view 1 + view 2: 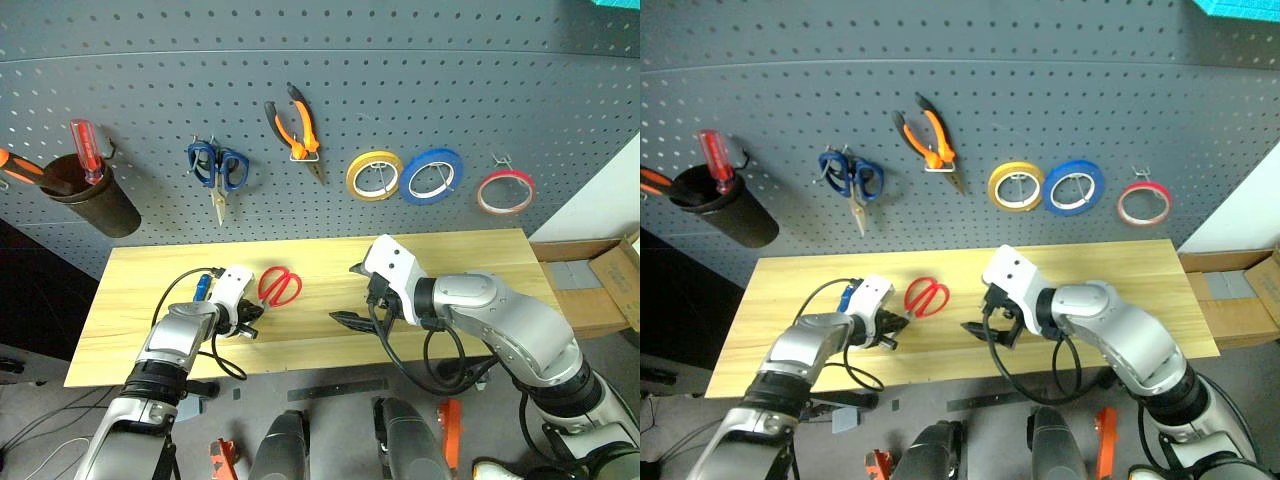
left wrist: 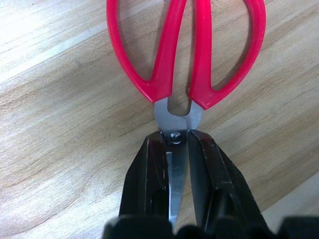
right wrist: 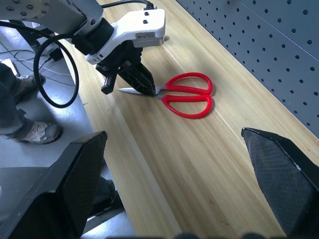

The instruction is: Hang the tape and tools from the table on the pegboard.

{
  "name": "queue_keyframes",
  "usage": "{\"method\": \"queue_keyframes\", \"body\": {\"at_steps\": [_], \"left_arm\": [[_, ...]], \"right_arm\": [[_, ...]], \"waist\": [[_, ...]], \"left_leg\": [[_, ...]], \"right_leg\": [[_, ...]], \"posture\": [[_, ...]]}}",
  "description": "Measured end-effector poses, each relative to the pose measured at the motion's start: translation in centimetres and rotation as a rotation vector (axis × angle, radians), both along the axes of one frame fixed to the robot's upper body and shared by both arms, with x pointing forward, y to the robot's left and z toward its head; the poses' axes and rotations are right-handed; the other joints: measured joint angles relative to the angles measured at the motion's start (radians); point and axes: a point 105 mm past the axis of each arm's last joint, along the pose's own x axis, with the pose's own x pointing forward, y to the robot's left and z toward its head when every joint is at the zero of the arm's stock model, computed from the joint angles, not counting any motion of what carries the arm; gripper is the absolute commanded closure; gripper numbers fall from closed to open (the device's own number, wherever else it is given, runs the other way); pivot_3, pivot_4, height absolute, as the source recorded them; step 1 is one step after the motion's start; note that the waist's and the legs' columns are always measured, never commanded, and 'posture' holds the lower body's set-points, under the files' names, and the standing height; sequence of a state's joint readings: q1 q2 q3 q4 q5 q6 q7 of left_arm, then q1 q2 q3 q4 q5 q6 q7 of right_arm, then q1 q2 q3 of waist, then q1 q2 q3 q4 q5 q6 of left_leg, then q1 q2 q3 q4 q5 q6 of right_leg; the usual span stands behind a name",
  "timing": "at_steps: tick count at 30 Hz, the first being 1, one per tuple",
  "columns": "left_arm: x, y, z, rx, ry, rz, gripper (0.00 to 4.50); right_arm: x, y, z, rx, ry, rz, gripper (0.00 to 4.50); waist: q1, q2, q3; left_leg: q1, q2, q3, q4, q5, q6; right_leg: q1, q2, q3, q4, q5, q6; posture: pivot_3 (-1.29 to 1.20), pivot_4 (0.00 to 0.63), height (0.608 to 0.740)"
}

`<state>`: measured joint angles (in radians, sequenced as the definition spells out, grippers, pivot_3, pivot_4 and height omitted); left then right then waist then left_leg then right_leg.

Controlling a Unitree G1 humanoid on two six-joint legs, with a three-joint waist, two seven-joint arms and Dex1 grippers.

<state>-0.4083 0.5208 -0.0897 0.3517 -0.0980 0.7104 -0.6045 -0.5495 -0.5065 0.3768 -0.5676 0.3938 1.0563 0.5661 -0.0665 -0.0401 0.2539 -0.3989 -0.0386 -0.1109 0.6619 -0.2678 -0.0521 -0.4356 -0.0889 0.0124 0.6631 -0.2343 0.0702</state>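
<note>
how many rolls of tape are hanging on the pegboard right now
3, side by side on hooks right of the hung pliers: the yellow roll, then the blue roll, then the thin red ring farthest right.

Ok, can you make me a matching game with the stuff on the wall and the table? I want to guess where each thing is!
Things:
1. red scissors
2. orange pliers
3. red tape
4. red screwdriver

Places:
A. standing in a dark cup
B. hanging on the pegboard farthest right
C. lying on the table, blades between the left gripper fingers
D. hanging between blue scissors and yellow tape

Pairs: 1-C, 2-D, 3-B, 4-A
</note>
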Motion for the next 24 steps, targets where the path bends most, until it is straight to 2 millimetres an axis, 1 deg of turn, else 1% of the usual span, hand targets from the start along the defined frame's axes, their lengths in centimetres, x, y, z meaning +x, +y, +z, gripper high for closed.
{"method": "queue_keyframes", "body": {"at_steps": [3, 6, 9, 13, 17, 20, 24], "left_arm": [[-0.7, 0.1, -0.2, -0.034, -0.030, 0.021, 4.24], [-2.2, 0.5, -0.5, -0.039, -0.066, 0.044, 4.24], [-3.6, 0.8, -0.1, -0.046, -0.147, 0.044, 4.24], [-5.3, 1.1, 1.4, -0.039, -0.301, 0.060, 4.24], [-6.4, 1.4, 2.6, -0.041, -0.405, 0.116, 4.24], [-6.7, 0.9, 4.1, -0.043, -0.498, 0.120, 4.24], [-7.0, 0.5, 7.0, -0.019, -0.654, 0.103, 4.24]], "right_arm": [[0.1, -0.3, 0.0, -0.004, -0.001, -0.008, 0.00], [0.4, -1.1, 0.1, -0.011, -0.010, -0.035, 0.00], [0.6, -2.0, 0.7, -0.009, -0.043, -0.054, 0.00], [0.7, -2.6, 1.9, 0.015, -0.102, -0.046, 0.00], [0.7, -2.9, 3.1, 0.051, -0.159, -0.033, 0.00], [0.6, -3.3, 3.3, 0.060, -0.170, -0.018, 0.00], [-0.2, -2.9, 3.9, 0.080, -0.191, 0.055, 0.00]], "waist": [[-0.002, 0.000, 0.000], [-0.009, 0.000, 0.000], [-0.012, 0.000, 0.000], [-0.011, 0.000, 0.000], [-0.009, 0.000, 0.000], [-0.005, 0.000, 0.000], [0.001, 0.000, 0.000]], "left_leg": [[0.000, 0.000, 0.000, 0.000, 0.000, 0.000], [-0.001, 0.000, 0.000, -0.001, 0.000, 0.000], [-0.001, 0.001, 0.000, -0.001, 0.000, 0.000], [-0.001, 0.000, 0.000, -0.001, -0.001, 0.000], [-0.001, 0.000, 0.001, -0.001, -0.001, 0.000], [-0.001, 0.000, 0.002, -0.001, -0.001, 0.000], [-0.001, 0.000, 0.002, -0.001, -0.001, 0.001]], "right_leg": [[0.000, 0.000, 0.001, -0.001, 0.000, 0.000], [-0.002, 0.000, 0.001, -0.001, 0.000, 0.000], [-0.002, -0.001, 0.001, -0.002, 0.000, 0.000], [-0.001, -0.002, 0.002, -0.002, 0.000, 0.000], [-0.001, -0.002, 0.001, -0.002, 0.000, 0.000], [0.000, -0.001, 0.001, -0.003, 0.000, 0.000], [0.000, -0.001, 0.001, -0.003, 0.000, 0.000]], "posture": [[-0.13, 0.256, 0.740], [-0.13, 0.255, 0.740], [-0.12, 0.250, 0.740], [-0.11, 0.244, 0.740], [-0.11, 0.236, 0.740], [-0.11, 0.233, 0.740], [-0.10, 0.227, 0.740]]}}
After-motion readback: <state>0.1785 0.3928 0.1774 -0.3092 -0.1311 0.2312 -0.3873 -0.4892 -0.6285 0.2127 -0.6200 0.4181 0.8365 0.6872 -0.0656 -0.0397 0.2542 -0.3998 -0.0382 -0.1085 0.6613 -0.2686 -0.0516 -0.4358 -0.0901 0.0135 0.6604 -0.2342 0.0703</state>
